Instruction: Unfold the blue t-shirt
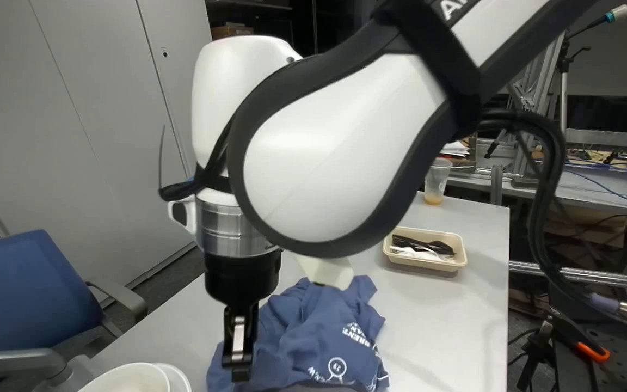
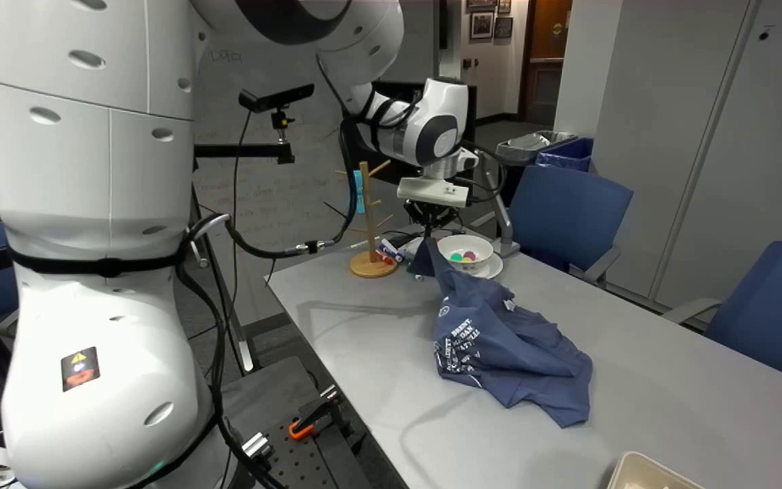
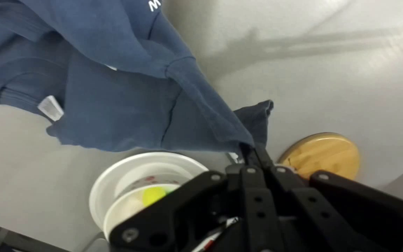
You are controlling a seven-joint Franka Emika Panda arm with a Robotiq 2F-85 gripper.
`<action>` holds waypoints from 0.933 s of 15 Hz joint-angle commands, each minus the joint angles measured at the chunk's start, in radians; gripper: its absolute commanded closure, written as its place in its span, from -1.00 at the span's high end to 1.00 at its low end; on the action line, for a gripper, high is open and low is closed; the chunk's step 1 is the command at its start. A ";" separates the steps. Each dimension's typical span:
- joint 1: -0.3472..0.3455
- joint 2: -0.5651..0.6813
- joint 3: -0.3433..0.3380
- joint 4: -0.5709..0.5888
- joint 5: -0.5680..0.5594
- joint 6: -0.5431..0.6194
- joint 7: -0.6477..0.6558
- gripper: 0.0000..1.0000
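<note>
You had the gripper (image 3: 252, 152) clamped on the blue t-shirt (image 2: 513, 353) beside the bowl (image 2: 478, 263), probably by a sleeve (image 3: 208, 101); the rest lay rumpled, trailing away from the bowl. Spreading seemed in hand; the next move likely meant drawing that end taut, clear of the bowl.

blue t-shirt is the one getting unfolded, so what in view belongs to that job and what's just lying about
Part of the job:
blue t-shirt, rumpled, one end held up
tool, shut on that end

Just lying about:
white bowl
white plate
wooden peg stand
tan tray
plastic cup
</note>
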 commanded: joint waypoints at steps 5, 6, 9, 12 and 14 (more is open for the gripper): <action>0.097 0.032 0.034 0.005 0.061 0.099 0.022 -0.99; 0.111 0.038 0.029 0.003 0.050 0.110 0.045 -0.99; 0.141 0.054 0.017 -0.009 0.023 0.136 0.083 -0.30; 0.154 0.061 0.008 -0.013 0.013 0.135 0.107 0.15; 0.162 0.061 -0.011 -0.017 -0.011 0.134 0.124 0.45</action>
